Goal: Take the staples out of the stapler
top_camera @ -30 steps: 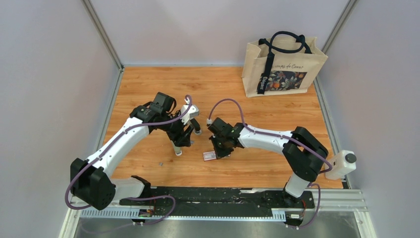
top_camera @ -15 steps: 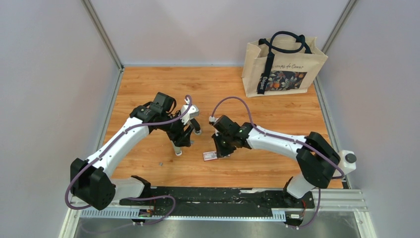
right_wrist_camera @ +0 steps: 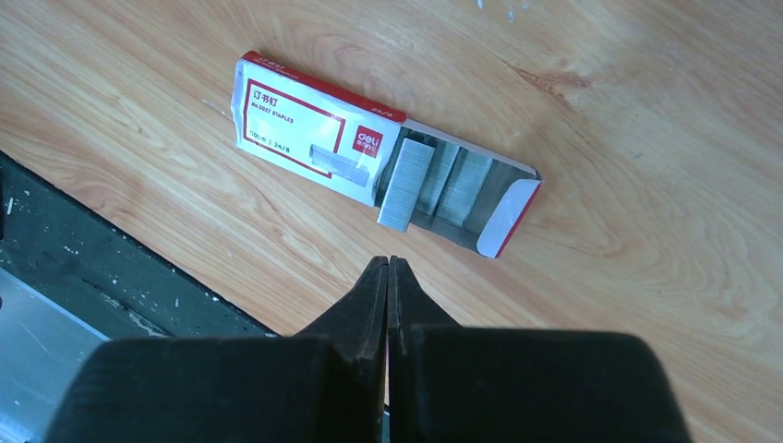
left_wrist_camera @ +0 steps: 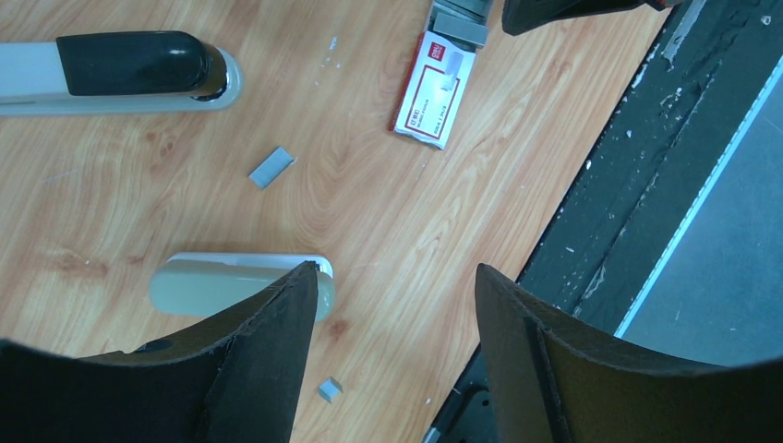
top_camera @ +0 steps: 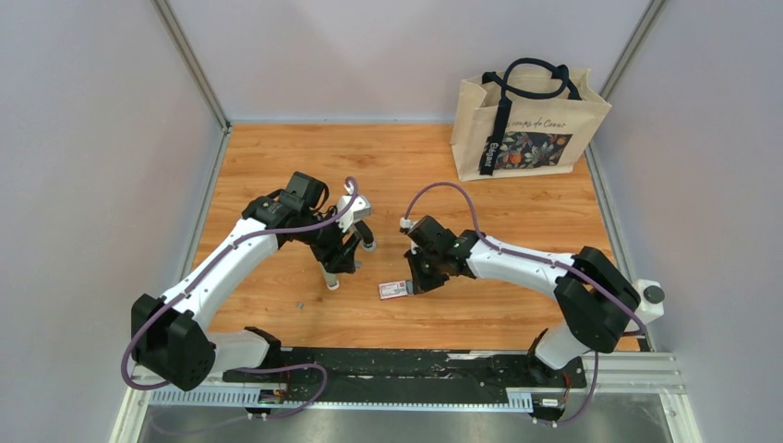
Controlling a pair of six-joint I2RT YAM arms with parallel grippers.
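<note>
The stapler (left_wrist_camera: pixel 138 63), a black top on a pale base, lies flat at the upper left of the left wrist view and beside the left arm (top_camera: pixel 367 241). A short grey strip of staples (left_wrist_camera: pixel 271 168) and a smaller bit (left_wrist_camera: pixel 329 389) lie loose on the wood. My left gripper (left_wrist_camera: pixel 397 272) hangs open above them, nothing between its fingers. My right gripper (right_wrist_camera: pixel 388 261) is shut and empty. It sits just short of the red-and-white box (right_wrist_camera: pixel 305 120), whose tray is slid out with a staple strip (right_wrist_camera: pixel 402 182) on edge inside.
A pale light-grey bar (left_wrist_camera: pixel 231 286) lies partly behind my left finger. A printed tote bag (top_camera: pixel 526 125) stands at the back right. The black mounting rail (top_camera: pixel 415 365) runs along the table's near edge, close to the box (top_camera: pixel 394 289).
My right gripper has shifted a little to the right, and the box has stayed where it was. The left arm has stayed still.
</note>
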